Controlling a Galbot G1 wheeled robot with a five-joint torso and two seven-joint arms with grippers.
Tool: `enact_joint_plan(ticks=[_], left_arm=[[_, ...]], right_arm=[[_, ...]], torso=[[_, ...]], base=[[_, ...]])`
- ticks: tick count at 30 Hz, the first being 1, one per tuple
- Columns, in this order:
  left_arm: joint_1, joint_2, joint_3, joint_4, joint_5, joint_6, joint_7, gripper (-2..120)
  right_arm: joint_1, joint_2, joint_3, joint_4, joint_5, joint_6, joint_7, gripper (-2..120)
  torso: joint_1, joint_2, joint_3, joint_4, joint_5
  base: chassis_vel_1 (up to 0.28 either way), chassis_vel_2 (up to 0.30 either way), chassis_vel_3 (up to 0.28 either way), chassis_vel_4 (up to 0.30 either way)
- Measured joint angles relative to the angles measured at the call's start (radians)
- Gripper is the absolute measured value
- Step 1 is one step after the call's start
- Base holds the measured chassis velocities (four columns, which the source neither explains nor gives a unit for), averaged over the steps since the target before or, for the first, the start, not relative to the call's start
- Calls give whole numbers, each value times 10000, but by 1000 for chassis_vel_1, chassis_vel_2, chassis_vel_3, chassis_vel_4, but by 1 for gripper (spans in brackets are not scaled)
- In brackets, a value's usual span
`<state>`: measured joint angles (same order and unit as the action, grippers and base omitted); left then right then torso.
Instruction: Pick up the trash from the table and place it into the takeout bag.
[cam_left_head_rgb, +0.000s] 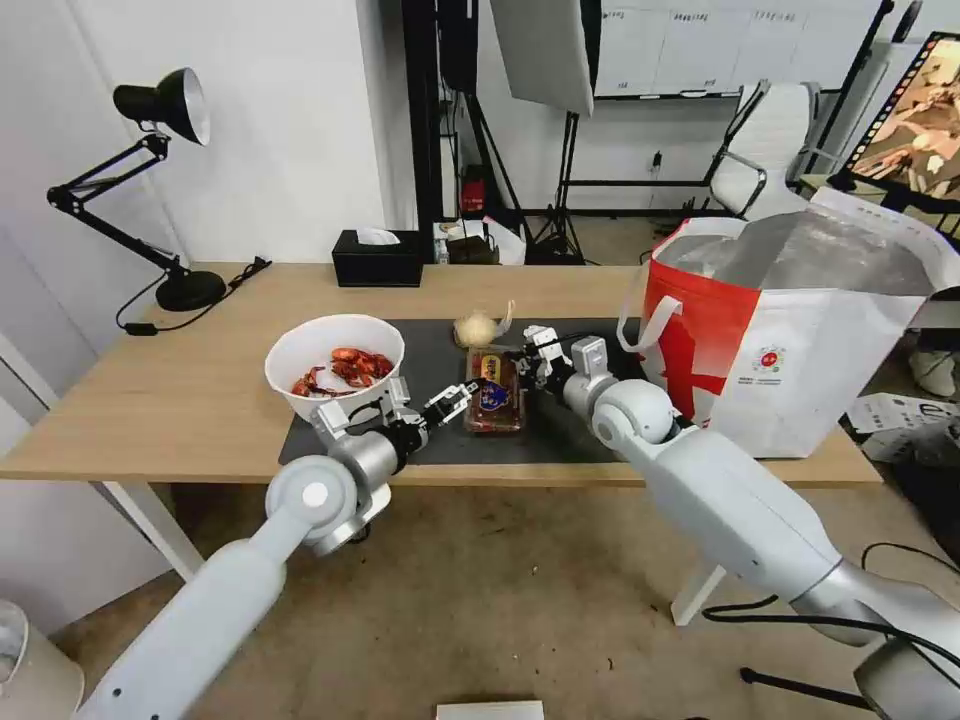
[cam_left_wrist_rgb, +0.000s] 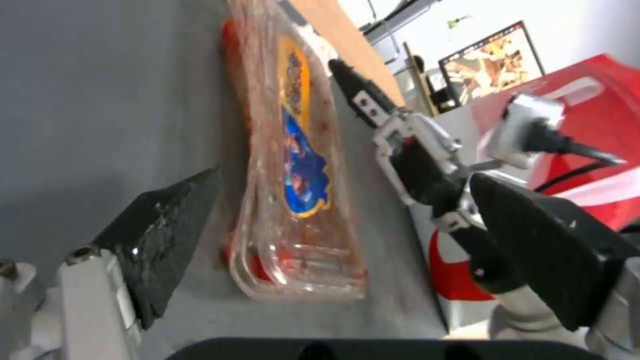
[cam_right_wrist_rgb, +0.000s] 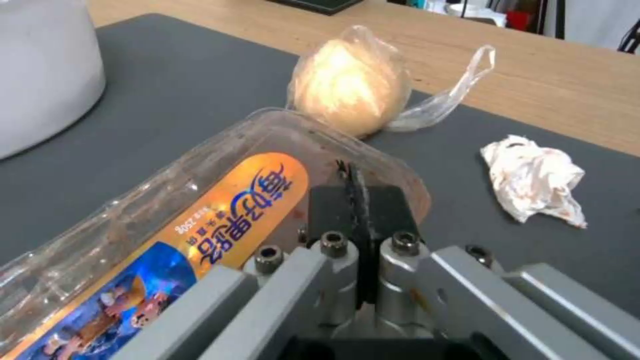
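Head view showed my right gripper (cam_left_head_rgb: 527, 362) pinched shut on the clear tray's (cam_left_head_rgb: 494, 391) far-right rim — light, flimsy, slippery — while my left gripper (cam_left_head_rgb: 452, 401) stood spread at its near-left edge.

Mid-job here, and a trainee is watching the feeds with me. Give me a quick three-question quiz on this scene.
1. True or false: the clear plastic two-part tray lies on the dark grey rectangular mat.
2. The left end effector is: A) open, with the tray between its fingers; B) shut on a tissue; C) inside the bag.
3. What does the round white bowl hold?
Key: 1 true; 2 A; 3 red shells.
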<state>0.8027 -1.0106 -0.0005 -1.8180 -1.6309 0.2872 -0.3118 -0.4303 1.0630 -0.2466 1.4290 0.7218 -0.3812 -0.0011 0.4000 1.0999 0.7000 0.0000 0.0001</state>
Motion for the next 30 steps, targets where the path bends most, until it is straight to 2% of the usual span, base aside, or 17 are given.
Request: enact_joint_plan(ticks=[6,17,20,22,23,25,26,29,30], left_arm=[[-355,-192,509,464,112,-20,-234,100],[-349,-316,488,605,172,-62,-273,99],[-361,-378,497,627,175,-68,-311,91],[-409,-451,550,656,182,-94,-348,82],[-409,-451,550,656,182,-94,-348,82],[-454,-481,594,687,183,-116,-374,72],[-454,-481,594,687,183,-116,-374,72],[-499,-485,633,732,167,-135,-404,57],[-499,-485,633,732,167,-135,-404,57]], right_arm=[[-76,47,28,-54,-108,-192,-159,0],[-110,103,20,-93,-188,-317,-167,0],[-127,97,23,-91,-190,-318,-165,0],[-168,83,43,-64,-190,-319,-159,0],[-168,83,43,-64,-190,-319,-159,0],[-206,67,61,-35,-189,-318,-155,0],[-206,67,61,-35,-189,-318,-155,0],[-217,21,65,8,-183,-319,-153,0],[-217,21,65,8,-183,-319,-153,0]], torso=[[0,0,0,-1,-1],[0,0,0,0,-1],[0,0,0,1,-1],[0,0,0,1,-1],[0,0,0,1,-1],[0,0,0,0,-1],[0,0,0,0,-1],[0,0,0,0,-1],[0,0,0,0,-1]], base=[[0,0,0,0],[0,0,0,0],[0,0,0,0],[0,0,0,0],[0,0,0,0],[0,0,0,0],[0,0,0,0],[0,0,0,0],[0,0,0,0]])
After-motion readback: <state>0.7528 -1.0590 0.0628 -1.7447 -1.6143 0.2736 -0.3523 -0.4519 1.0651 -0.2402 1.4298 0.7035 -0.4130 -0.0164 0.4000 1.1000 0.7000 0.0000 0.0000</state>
